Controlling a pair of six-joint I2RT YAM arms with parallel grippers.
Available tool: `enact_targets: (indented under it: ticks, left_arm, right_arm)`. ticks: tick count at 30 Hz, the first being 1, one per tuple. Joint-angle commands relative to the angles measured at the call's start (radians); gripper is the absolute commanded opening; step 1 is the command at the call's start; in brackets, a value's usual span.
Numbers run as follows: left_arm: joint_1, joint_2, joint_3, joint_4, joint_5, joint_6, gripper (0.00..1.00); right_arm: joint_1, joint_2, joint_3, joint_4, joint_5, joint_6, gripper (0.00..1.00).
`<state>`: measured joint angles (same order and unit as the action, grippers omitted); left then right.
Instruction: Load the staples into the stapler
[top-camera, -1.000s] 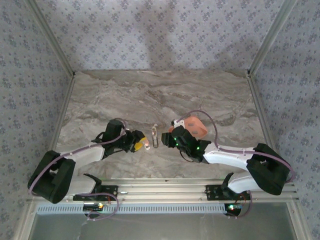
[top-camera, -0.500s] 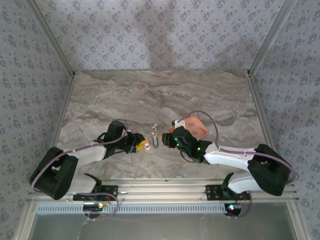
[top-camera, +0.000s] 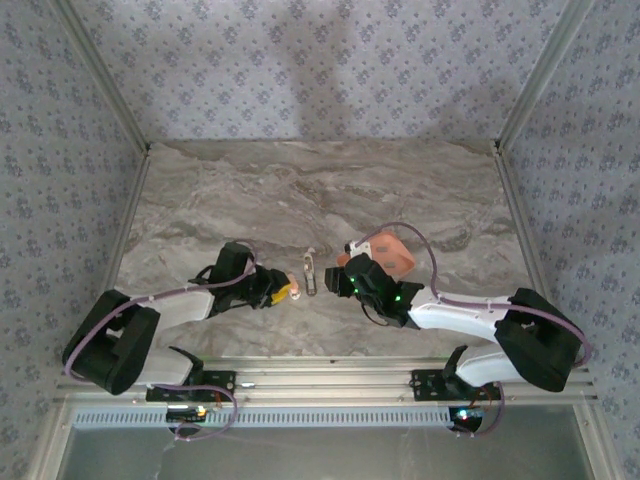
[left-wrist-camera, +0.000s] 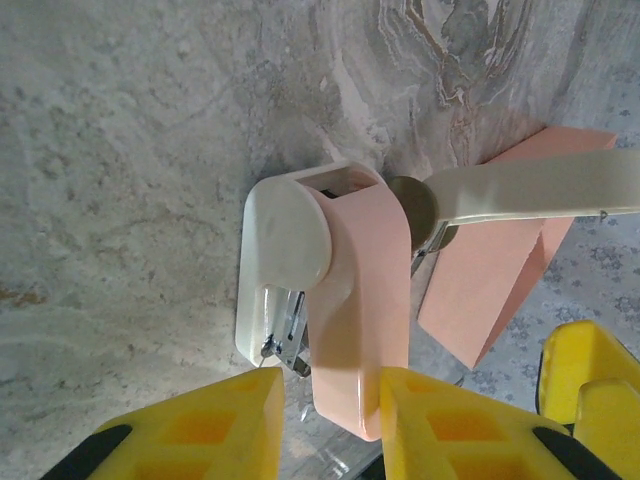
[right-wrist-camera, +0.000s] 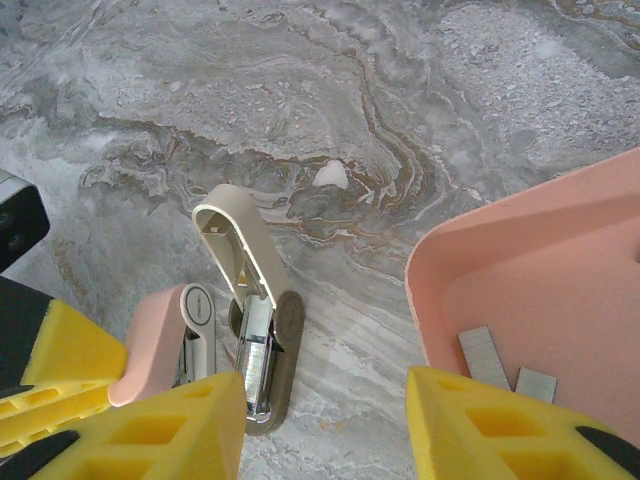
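Observation:
The stapler (top-camera: 311, 272) lies opened out mid-table. Its metal magazine (right-wrist-camera: 255, 360) sits bare on the brown base (right-wrist-camera: 285, 330), and the white lid (right-wrist-camera: 232, 240) is swung up. A separate pink-and-white stapler lies to the left. My left gripper (left-wrist-camera: 332, 380) is open and straddles that pink stapler's end: the right finger touches it, and a gap shows on the left side. My right gripper (right-wrist-camera: 325, 385) is part open and holds nothing, low over the table between the stapler and the salmon-pink tray (right-wrist-camera: 560, 250). Two grey staples (right-wrist-camera: 485, 355) lie in the tray.
The tray (top-camera: 395, 255) sits just right of the stapler, partly under the right arm. A small pale fleck (right-wrist-camera: 330, 175) lies on the marble beyond the stapler. The far half of the marble table (top-camera: 320, 190) is bare, with patterned walls around it.
My left gripper has come down a little, so its fingers now sit around the pink stapler's end. The right arm and the stapler have not visibly moved.

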<state>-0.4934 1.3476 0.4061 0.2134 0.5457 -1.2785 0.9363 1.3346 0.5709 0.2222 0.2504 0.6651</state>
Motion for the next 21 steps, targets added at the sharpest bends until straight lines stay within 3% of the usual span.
enact_targets:
  ticks: [1, 21]
  left_arm:
    - [-0.009, 0.023, 0.015, -0.022, 0.005, 0.043, 0.31]
    - [-0.011, 0.045, 0.028, -0.116, -0.013, 0.123, 0.31]
  right_arm:
    - [-0.004, -0.02, -0.015, 0.009, 0.021, 0.016, 0.47]
    - [-0.007, -0.017, -0.024, 0.017, 0.015, 0.022, 0.47]
